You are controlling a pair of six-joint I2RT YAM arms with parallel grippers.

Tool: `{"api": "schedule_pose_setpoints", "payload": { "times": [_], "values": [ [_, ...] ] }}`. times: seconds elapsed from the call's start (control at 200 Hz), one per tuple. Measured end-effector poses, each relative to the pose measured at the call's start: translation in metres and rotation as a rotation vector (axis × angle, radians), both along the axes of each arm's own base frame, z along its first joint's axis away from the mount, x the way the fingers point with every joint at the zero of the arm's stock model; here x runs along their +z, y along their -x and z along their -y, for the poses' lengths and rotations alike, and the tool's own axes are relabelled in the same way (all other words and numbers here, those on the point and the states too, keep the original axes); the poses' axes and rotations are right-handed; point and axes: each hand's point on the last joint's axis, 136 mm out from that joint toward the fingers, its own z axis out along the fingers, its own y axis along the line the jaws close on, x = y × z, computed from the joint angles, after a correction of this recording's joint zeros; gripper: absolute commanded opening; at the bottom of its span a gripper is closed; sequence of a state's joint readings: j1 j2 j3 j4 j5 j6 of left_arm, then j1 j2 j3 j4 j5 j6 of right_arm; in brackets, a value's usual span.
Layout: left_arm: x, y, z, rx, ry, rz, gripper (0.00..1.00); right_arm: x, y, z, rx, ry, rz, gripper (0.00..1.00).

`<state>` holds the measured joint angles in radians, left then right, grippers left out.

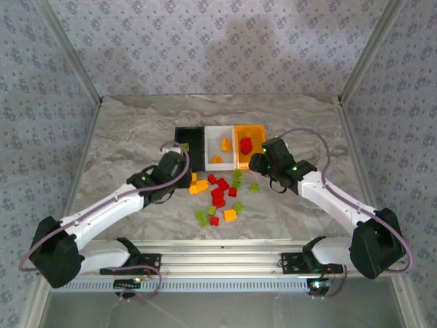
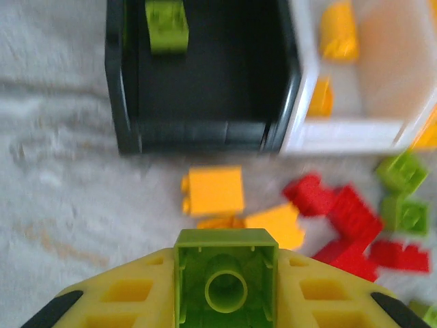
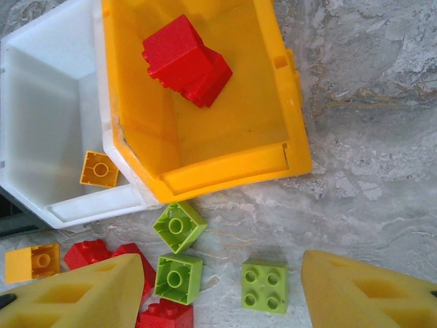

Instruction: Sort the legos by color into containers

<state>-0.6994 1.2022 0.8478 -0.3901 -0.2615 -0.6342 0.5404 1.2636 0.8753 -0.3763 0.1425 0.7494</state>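
At the near edge of the marbled worktop [image 1: 123, 137], the left arm [image 1: 102, 212] and the right arm [image 1: 341, 201] both reach inward towards the middle.

The left jaws are clenched on a lime green brick [image 2: 225, 280]. It sits between their yellow fingers [image 2: 123, 294] with its hollow underside towards the wrist camera, a little short of the black bin [image 1: 194, 158]. The right jaws are spread wide and grasp nothing. They hang above the right end of the loose legos [image 1: 218, 195], near the front of the orange bin [image 1: 257, 133].

The loose legos lie scattered on the worktop between the two arms, with red, lime green and yellow-orange mixed together. Below the right jaws lie three green bricks [image 3: 177, 277], with red bricks [image 3: 102, 256] just to their left. In the left wrist view, three yellow-orange bricks [image 2: 213, 191] lie just in front of the black bin.

Beyond the pile, the three bins stand side by side, black on the left, the white bin [image 1: 212, 139] in the middle and orange on the right.
- **Black bin:** one green piece [image 2: 166, 26] about midway along it.
- **White bin:** two yellow-orange pieces [image 2: 338, 31].
- **Orange bin:** two red pieces [image 3: 184, 61], touching each other.
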Motion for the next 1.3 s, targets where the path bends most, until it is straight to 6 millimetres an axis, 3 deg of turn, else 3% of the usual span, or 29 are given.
{"api": "schedule_pose_setpoints", "payload": {
  "times": [0.115, 0.23, 0.4, 0.615, 0.815, 0.945, 1.009, 1.054, 1.204, 1.299],
  "values": [
    [0.017, -0.045, 0.002, 0.058, 0.018, 0.034, 0.26, -0.006, 0.002, 0.002, -0.004, 0.005, -0.012, 0.64],
    [0.005, -0.086, 0.005, 0.097, -0.006, 0.02, 0.29, -0.013, 0.006, 0.003, -0.001, 0.01, -0.028, 0.64],
    [-0.016, -0.127, 0.016, 0.111, -0.035, -0.019, 0.3, -0.022, 0.014, 0.004, 0.011, 0.012, -0.053, 0.64],
    [-0.024, -0.156, 0.018, 0.123, -0.03, -0.037, 0.56, -0.021, 0.022, 0.001, 0.035, -0.007, -0.057, 0.66],
    [-0.017, -0.156, 0.026, 0.104, 0.006, -0.037, 0.72, -0.027, 0.03, -0.002, 0.057, -0.016, -0.08, 0.66],
    [0.002, -0.141, 0.029, 0.079, 0.064, -0.017, 0.81, -0.029, 0.035, -0.008, 0.087, -0.023, -0.094, 0.65],
    [0.021, -0.126, 0.031, 0.056, 0.105, 0.013, 0.85, -0.031, 0.039, -0.012, 0.106, -0.021, -0.099, 0.66],
    [0.036, -0.113, 0.034, 0.034, 0.133, 0.039, 0.99, -0.032, 0.042, -0.015, 0.115, -0.018, -0.103, 0.66],
    [0.079, -0.062, 0.049, -0.066, 0.226, 0.138, 1.0, -0.048, 0.043, -0.016, 0.118, 0.013, -0.14, 0.66],
    [0.077, -0.028, 0.049, -0.113, 0.252, 0.15, 1.0, -0.065, 0.04, -0.016, 0.113, 0.042, -0.178, 0.65]
  ]
}}
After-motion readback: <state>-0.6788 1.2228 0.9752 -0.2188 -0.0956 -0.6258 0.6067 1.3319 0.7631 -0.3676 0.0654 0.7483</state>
